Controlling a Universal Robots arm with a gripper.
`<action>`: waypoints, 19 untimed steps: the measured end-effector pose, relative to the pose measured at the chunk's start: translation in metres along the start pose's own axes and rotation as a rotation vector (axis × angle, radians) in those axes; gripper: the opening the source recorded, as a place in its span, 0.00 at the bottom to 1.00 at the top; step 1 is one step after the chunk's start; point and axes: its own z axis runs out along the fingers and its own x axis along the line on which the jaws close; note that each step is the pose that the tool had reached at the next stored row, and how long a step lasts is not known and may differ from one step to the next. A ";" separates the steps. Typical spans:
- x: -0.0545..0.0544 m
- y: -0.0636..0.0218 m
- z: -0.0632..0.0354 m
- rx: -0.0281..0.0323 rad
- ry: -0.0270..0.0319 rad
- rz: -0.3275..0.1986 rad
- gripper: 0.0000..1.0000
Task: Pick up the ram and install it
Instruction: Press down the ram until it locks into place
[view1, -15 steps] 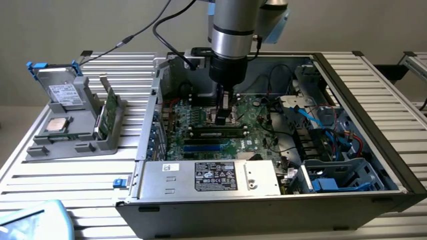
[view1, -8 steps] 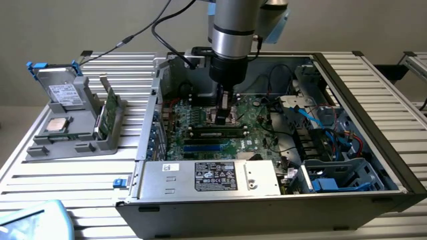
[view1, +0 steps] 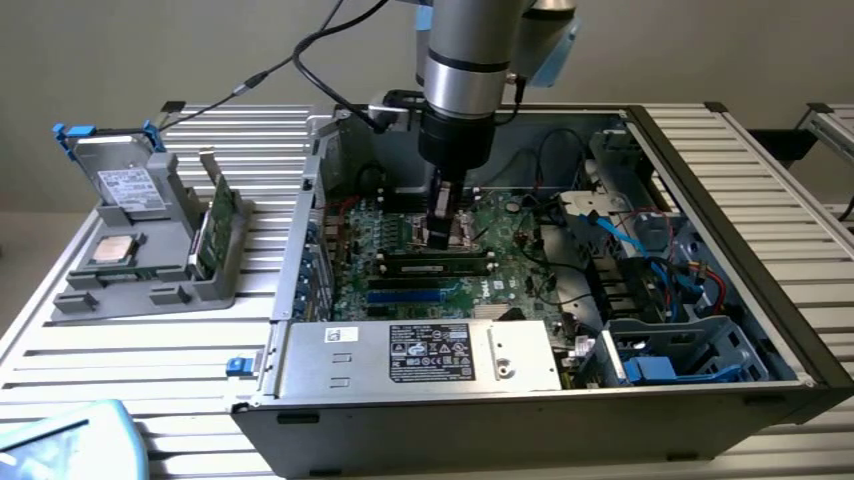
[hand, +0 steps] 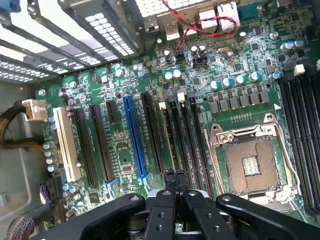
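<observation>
One grey tray: on the slatted table at the exterior view's left, holding a drive, a silver processor and an upright green card.
Computer case: open, just right of the tray, motherboard exposed.
The ram: lying along a black slot mid-board, apparently seated.
Gripper: fingers pressed together, nothing between them, tips low over the board just behind the ram, beside the empty processor socket.
Cables: at the case's right.
</observation>
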 end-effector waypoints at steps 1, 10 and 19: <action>0.000 0.0000 0.0000 -0.0017 -0.0009 0.015 0.11; 0.000 0.0000 0.0008 -0.0123 -0.0130 0.138 0.11; 0.000 -0.0001 0.0014 -0.0210 -0.0330 0.244 0.11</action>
